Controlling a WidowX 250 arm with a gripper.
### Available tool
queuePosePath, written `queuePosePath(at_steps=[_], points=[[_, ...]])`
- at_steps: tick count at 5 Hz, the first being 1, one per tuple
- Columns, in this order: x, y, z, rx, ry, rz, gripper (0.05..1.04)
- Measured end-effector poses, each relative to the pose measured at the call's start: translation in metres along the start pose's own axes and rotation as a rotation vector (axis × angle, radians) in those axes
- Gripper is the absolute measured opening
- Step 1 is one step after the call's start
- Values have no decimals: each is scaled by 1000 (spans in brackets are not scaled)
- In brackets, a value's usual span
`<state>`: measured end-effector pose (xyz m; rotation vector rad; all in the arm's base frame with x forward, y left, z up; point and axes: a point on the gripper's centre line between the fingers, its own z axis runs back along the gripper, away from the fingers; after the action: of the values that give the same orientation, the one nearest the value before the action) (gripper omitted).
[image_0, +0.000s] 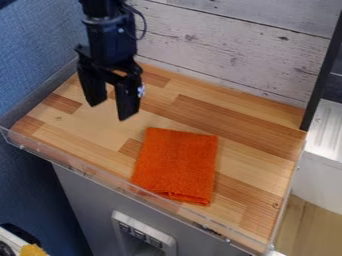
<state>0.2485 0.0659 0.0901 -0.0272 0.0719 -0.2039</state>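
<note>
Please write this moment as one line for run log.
gripper: open, empty, above wooden counter | orange cloth: folded, lying on counter, untouched

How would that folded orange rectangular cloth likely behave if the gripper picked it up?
The folded orange rectangular cloth would probably droop, since it looks like soft, fuzzy fabric. Its layers might slip open if only the top one is pinched. Lying flat, it seems unlikely to roll or tip.

Folded orange cloth (177, 166), textured, rectangular, lying flat on wooden work surface (260, 172), near clear front edging (150, 201).
</note>
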Motion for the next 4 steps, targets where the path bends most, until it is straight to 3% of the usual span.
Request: queuePosePath(at_steps=[4], points=[[10, -67, 1, 83, -109, -482, 998]])
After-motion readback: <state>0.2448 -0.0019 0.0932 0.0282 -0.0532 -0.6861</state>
